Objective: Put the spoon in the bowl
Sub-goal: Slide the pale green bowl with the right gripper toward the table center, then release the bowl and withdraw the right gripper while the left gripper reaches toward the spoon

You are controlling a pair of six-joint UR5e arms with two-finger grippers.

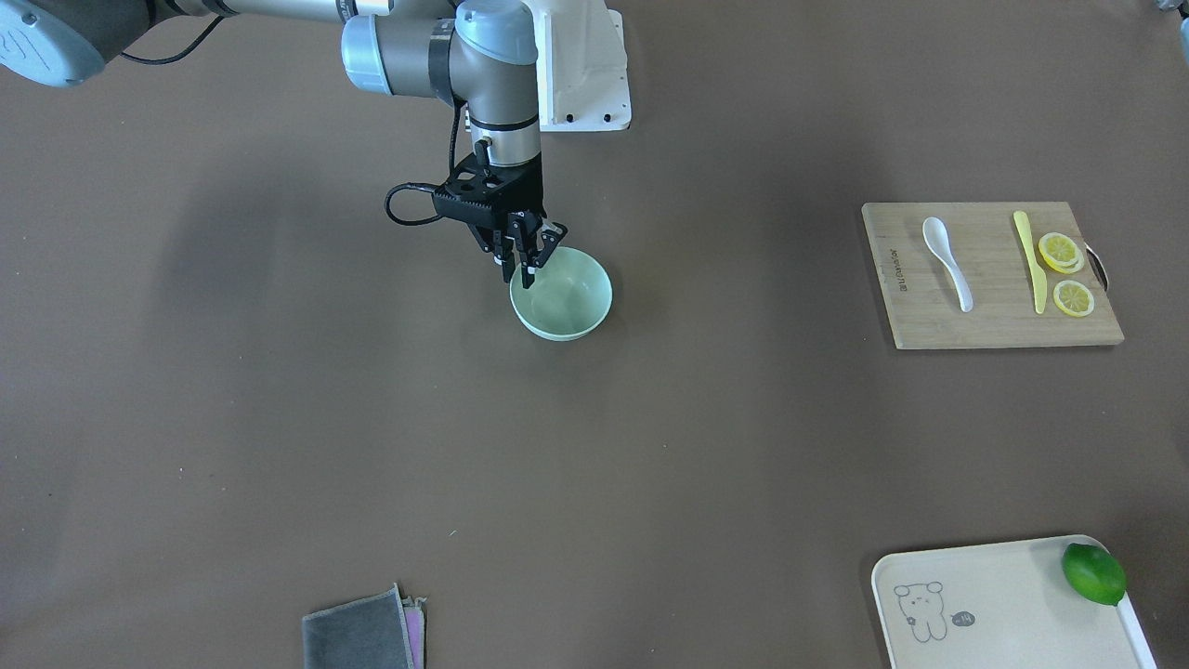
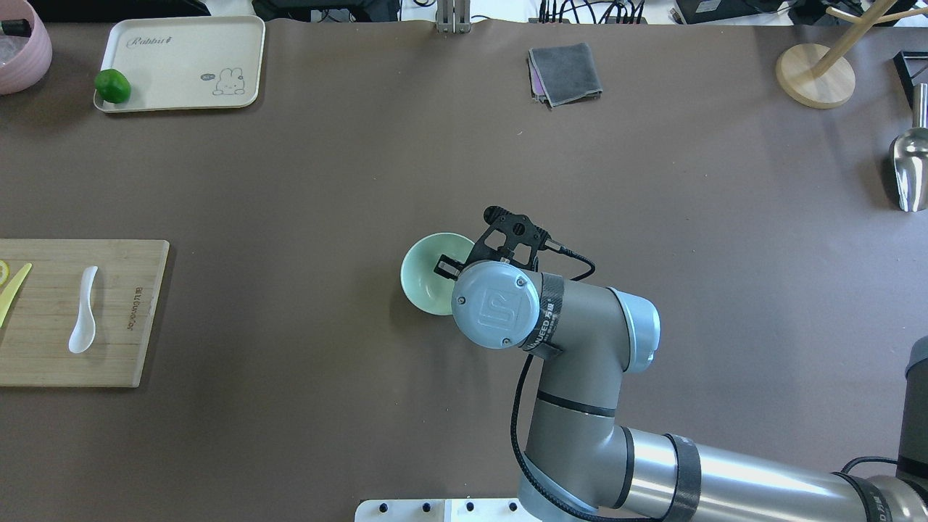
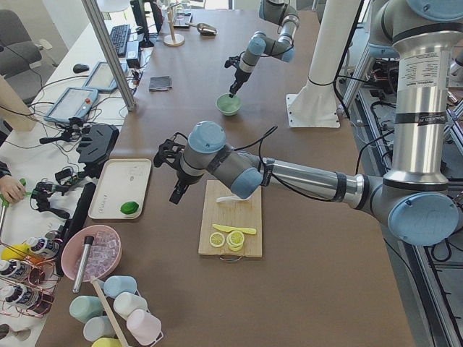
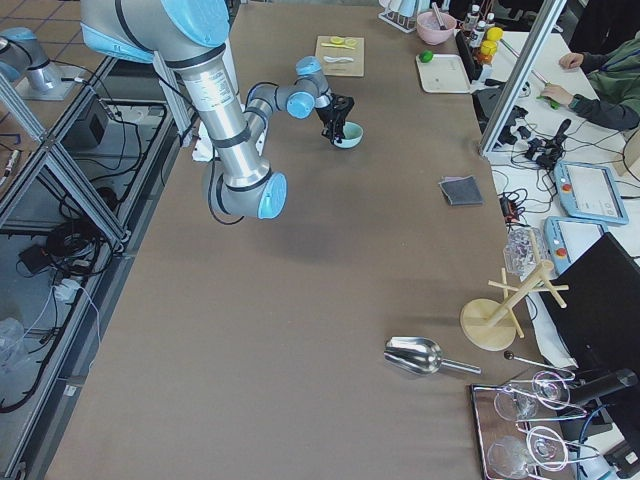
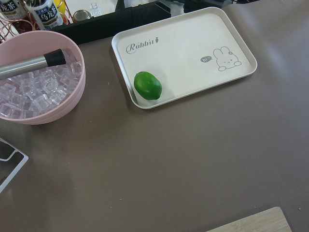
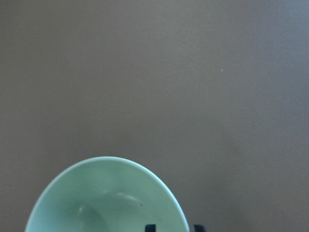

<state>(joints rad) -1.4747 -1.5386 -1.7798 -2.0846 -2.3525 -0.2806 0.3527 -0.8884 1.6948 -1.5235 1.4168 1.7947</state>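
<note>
Spoon (image 1: 947, 262): lies flat on the wooden board (image 1: 989, 321), just beside the yellow knife (image 1: 1029, 260), scoop toward the robot, well apart from the bowl (image 1: 581, 302).
Bowl: sits upright mid-bench (image 1: 650, 465).
Right gripper (image 1: 522, 269): hangs at the bowl's rim, jaws released, one finger inside, one outside.
Left gripper (image 3: 176, 194): hovers between board and tray (image 5: 188, 53); the jaws stand wide open.

In the overhead view the right arm (image 2: 496, 304) hides part of the bowl (image 2: 424, 279) and most of the right gripper (image 2: 448, 267); the right wrist view crops its fingers (image 6: 150, 227) to tips, grip unclear; the left gripper (image 3: 177, 194) is clearly open in the left view.
</note>
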